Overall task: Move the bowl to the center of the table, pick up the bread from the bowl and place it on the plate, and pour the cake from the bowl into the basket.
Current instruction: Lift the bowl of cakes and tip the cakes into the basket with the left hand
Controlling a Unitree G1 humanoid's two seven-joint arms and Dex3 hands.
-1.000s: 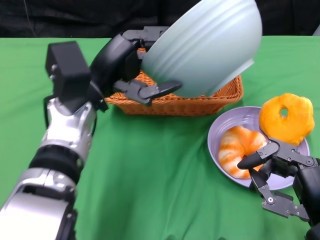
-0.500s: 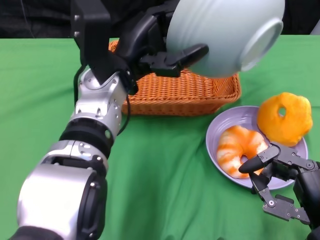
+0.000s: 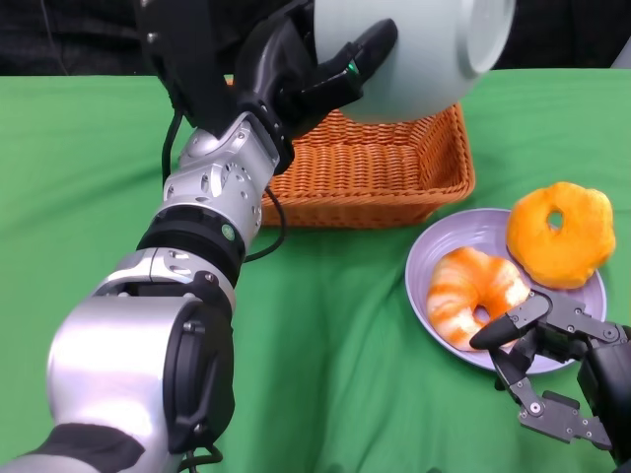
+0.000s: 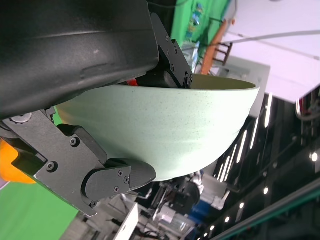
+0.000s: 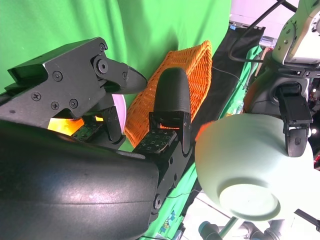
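Your left robot hand (image 3: 296,74) gripping the pale green bowl (image 3: 419,49) tipped over the far wicker basket (image 3: 370,168), right robot hand (image 3: 552,370) shut, holding nothing, near the plate (image 3: 434,251) with bread (image 3: 473,296)

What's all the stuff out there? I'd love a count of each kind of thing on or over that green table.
Bowls: 1, the pale green bowl, tipped over the basket in the left robot hand
Baskets: 1, the wicker basket
Plates: 1, the lilac plate
Pastries: 2, the striped bread and the orange ring cake, both on the plate
Total: 5
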